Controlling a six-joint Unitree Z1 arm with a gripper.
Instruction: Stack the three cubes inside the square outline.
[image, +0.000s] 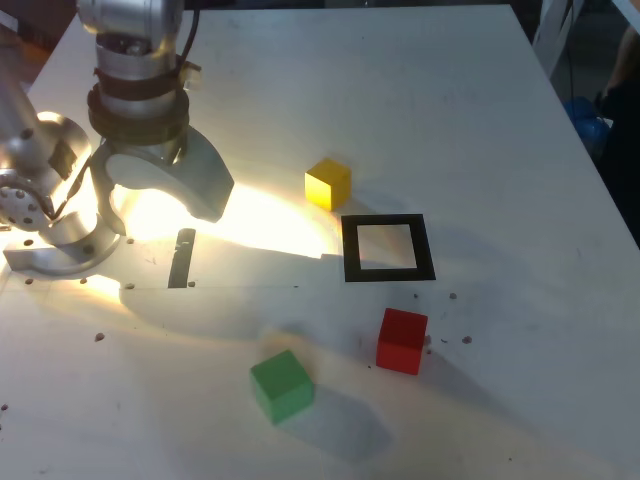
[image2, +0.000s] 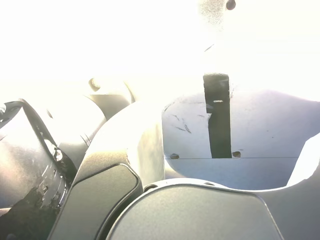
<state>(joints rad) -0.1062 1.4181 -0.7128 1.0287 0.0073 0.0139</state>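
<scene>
In the exterior view we see a silvery-grey arm (image: 135, 70) with dark bands around its cylindrical wrist section and a black cable (image: 190, 35) beside it. Our gripper (image: 165, 205) is smooth grey, with broad, curved jaws. We see dark dots on a round silver joint cover (image: 20, 205), above a grey base (image: 65, 258).

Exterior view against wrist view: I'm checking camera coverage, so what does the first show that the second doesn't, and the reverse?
Only the exterior view: the yellow cube, red cube and green cube, all apart, and the square outline with no cube inside.

Only the wrist view: thin dark scuffs beside the tape strip and a small pale fleck on it.

Both: the straight black tape strip, parts of the open gripper, and the pale tabletop in strong glare.
</scene>
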